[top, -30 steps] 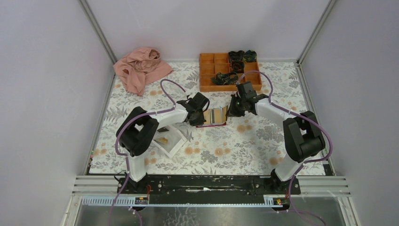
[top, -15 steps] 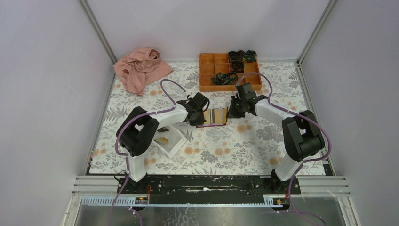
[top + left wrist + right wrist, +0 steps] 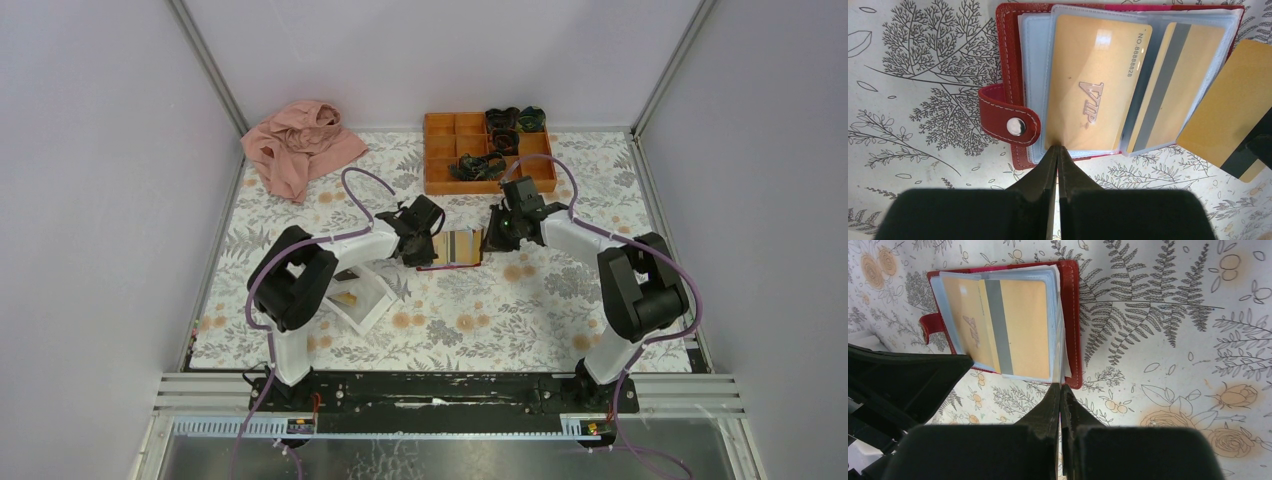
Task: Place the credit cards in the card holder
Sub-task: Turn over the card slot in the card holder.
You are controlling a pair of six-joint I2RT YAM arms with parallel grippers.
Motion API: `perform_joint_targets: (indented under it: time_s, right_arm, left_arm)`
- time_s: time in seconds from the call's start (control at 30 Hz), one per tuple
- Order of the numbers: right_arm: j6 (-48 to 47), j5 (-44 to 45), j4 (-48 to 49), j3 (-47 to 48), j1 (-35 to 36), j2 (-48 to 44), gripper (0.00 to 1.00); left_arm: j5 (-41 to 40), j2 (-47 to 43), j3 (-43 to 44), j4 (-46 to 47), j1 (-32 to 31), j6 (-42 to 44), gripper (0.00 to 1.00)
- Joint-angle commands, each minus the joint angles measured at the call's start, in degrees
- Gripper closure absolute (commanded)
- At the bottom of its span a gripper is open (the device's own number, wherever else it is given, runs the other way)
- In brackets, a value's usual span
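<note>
The dark-red card holder (image 3: 458, 247) lies open on the floral mat between my two grippers. In the left wrist view the holder (image 3: 1008, 65) shows pale blue sleeves, with a golden VIP card (image 3: 1093, 85) and a striped golden card (image 3: 1173, 85) in them. My left gripper (image 3: 1058, 148) is shut on the near edge of the sleeve with the VIP card. My right gripper (image 3: 1061, 386) is shut at the holder's right edge. It holds a third golden card (image 3: 1235, 100) tilted beside the sleeves, which is edge-on to its own camera.
A white tray (image 3: 372, 305) with a golden card (image 3: 345, 297) in it sits under the left arm. An orange compartment box (image 3: 440, 175) with dark items stands at the back. A pink cloth (image 3: 300, 145) lies at the back left.
The right wrist has shifted very slightly at the holder's edge. The left arm and the holder have not visibly moved.
</note>
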Motion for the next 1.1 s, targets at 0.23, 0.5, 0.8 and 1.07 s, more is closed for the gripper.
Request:
perform_joint_targets:
  time_s: [0.23, 0.5, 0.8, 1.07]
  right_arm:
    - [-0.82, -4.39, 4.20, -2.50, -0.16, 3.55, 1.00]
    - [-0.20, -7.92, 9.10, -4.06, -0.21, 4.98, 1.00]
    - [1.78, -13.84, 17.39, -5.89, -0.18, 5.66, 1.00]
    - [3.06, -17.61, 22.70, -6.12, -0.15, 4.72, 1.00]
  left_arm:
    - [0.72, 3.89, -0.01, -1.32, 0.63, 1.37, 0.94]
    - [0.68, 3.94, -0.31, -1.59, 0.88, 1.68, 0.94]
    - [0.70, 4.20, -0.47, -1.85, 0.96, 1.95, 0.94]
    - [0.55, 4.31, -0.32, -2.37, 0.97, 2.20, 0.94]
